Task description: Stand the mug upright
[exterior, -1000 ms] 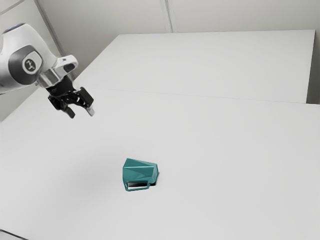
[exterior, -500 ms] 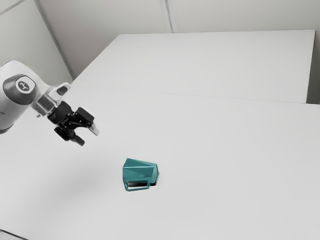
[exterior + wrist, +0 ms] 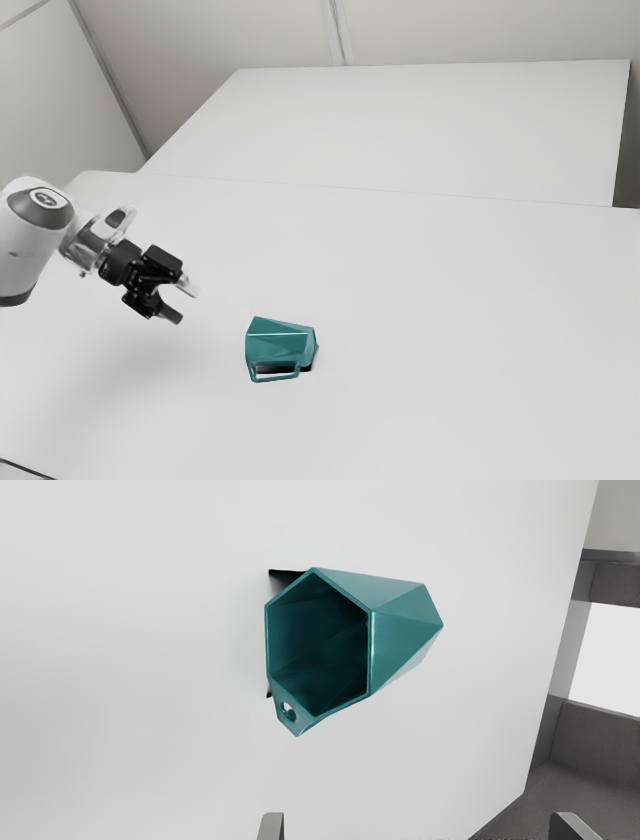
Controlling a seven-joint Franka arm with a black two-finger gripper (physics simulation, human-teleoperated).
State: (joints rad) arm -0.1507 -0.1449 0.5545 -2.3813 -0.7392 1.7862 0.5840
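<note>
In the exterior view my gripper (image 3: 188,304) hangs above the table, to the exterior view's left of the teal mug (image 3: 280,345). The faceted mug lies on its side, its handle toward the bottom of that view. In the wrist view the mug (image 3: 405,625) turns its hexagonal mouth partly toward my hand, with the handle beside the rim. The gripper (image 3: 417,825) stands open there, its fingers wide apart with nothing between them and the mug some way beyond the tips.
The white table (image 3: 450,350) carries the mug. A raised white panel or surface (image 3: 430,130) extends behind it. In the wrist view the table's edge runs past the mug's closed end, with a grey floor (image 3: 575,800) beyond.
My arm has come down toward the table, and the gripper is lower and slightly nearer the mug's level in the exterior view. The mug has not moved.
</note>
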